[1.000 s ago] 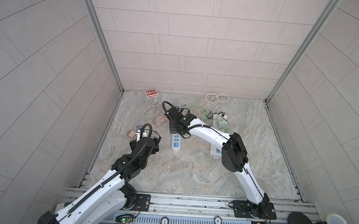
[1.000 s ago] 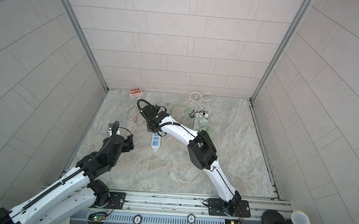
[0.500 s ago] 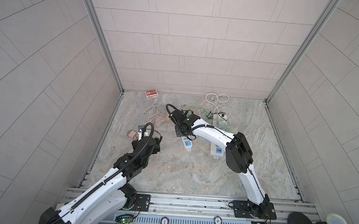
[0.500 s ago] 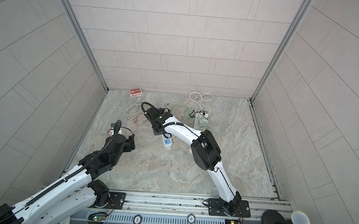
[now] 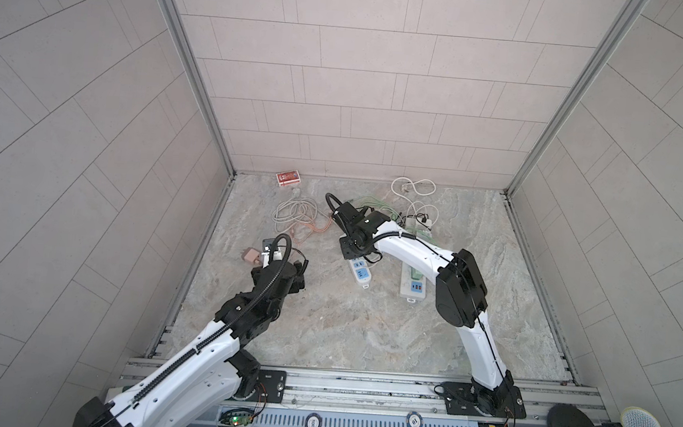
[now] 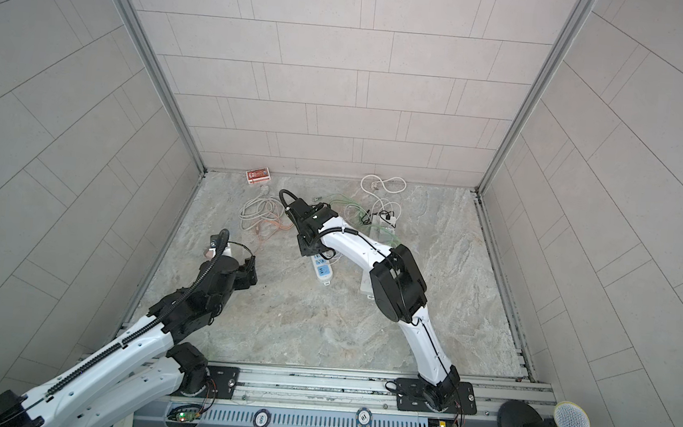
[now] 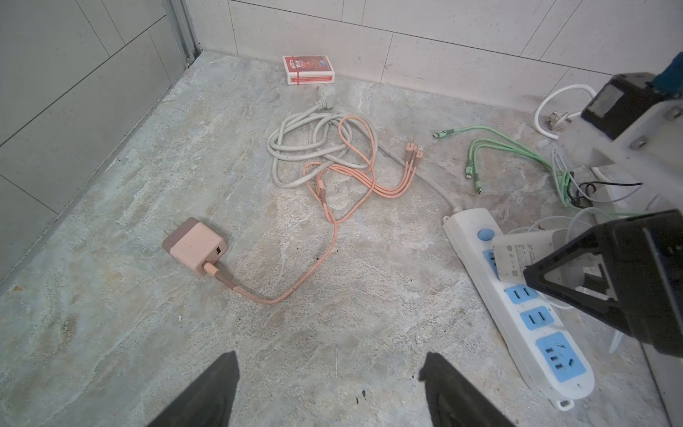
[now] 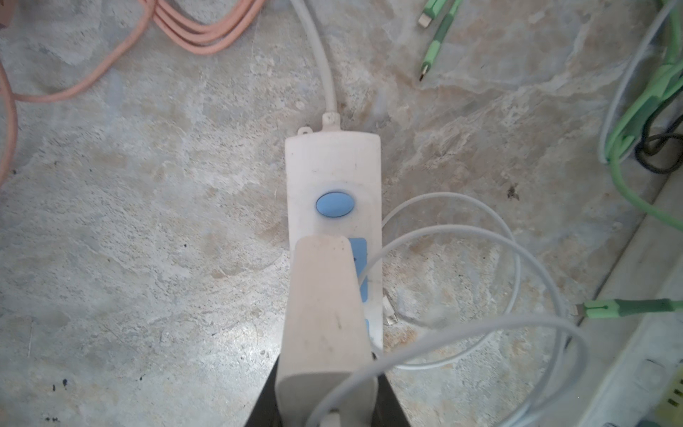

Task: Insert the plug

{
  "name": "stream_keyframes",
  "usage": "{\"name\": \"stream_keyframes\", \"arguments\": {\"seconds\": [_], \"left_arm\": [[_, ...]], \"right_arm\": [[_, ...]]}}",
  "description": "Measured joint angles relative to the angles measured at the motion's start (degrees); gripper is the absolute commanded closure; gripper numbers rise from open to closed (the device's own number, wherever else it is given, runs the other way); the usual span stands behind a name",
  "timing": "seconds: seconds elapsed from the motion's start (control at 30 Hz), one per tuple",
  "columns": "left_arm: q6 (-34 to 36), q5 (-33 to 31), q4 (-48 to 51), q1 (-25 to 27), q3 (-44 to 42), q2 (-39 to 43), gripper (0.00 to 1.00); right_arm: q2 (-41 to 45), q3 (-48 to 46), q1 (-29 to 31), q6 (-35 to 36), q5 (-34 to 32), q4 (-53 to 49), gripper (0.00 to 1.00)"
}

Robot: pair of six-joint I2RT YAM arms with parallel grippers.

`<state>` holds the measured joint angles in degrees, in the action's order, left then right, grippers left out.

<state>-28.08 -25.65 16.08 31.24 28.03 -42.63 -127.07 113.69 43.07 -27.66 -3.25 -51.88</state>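
The plug (image 8: 325, 314) is a cream-white adapter block, scuffed, with grey print on one face, and a thin white cable (image 8: 480, 258) loops away from it over the worktop (image 8: 148, 222). The right gripper (image 8: 327, 403) pinches the plug between its black jaws. It holds the plug over the white power strip (image 8: 332, 162), at the first socket just beyond the oval blue switch (image 8: 334, 203). I cannot tell whether the prongs are seated.

The left wrist view shows the plug (image 7: 523, 255) from the side and tilted, with three blue socket faces clear of it and a fourth partly behind it. Both top views hide the plug under the right arm's wrist, so only the strip's blue end (image 5: 359, 271) (image 6: 322, 268) sticks out. The left gripper (image 7: 329, 388) hangs above bare worktop with its jaws spread wide and nothing between them.

Counted:
- Two strips, the second power strip (image 5: 413, 280) lying just beside the first.
- At least three adapters: the held plug, a white block on the second strip and a pink charger (image 7: 194, 246) flat on the worktop, its pink cable (image 7: 332, 236) plugged in.
- One coiled grey cord (image 7: 295, 148).
- One green cable (image 7: 499, 148).
- One red box (image 7: 308, 69) against the back wall.
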Motion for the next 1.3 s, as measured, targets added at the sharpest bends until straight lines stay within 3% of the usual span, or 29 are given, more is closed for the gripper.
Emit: {"name": "stream_keyframes", "arguments": {"seconds": [0.27, 0.43, 1.3], "left_arm": [[0.0, 0.5, -0.3, 0.0, 0.0, 0.0, 0.17], [0.0, 0.9, -0.4, 0.0, 0.0, -0.1, 0.17], [0.3, 1.0, -0.3, 0.0, 0.0, -0.1, 0.17]], "right_arm": [[-2.1, 12.5, -2.1, 5.3, 3.2, -12.5, 1.00], [-3.3, 13.7, -2.1, 6.9, 4.6, -15.9, 1.00], [-8.9, 19.7, -1.9, 8.4, 7.5, -18.4, 1.00]]}}
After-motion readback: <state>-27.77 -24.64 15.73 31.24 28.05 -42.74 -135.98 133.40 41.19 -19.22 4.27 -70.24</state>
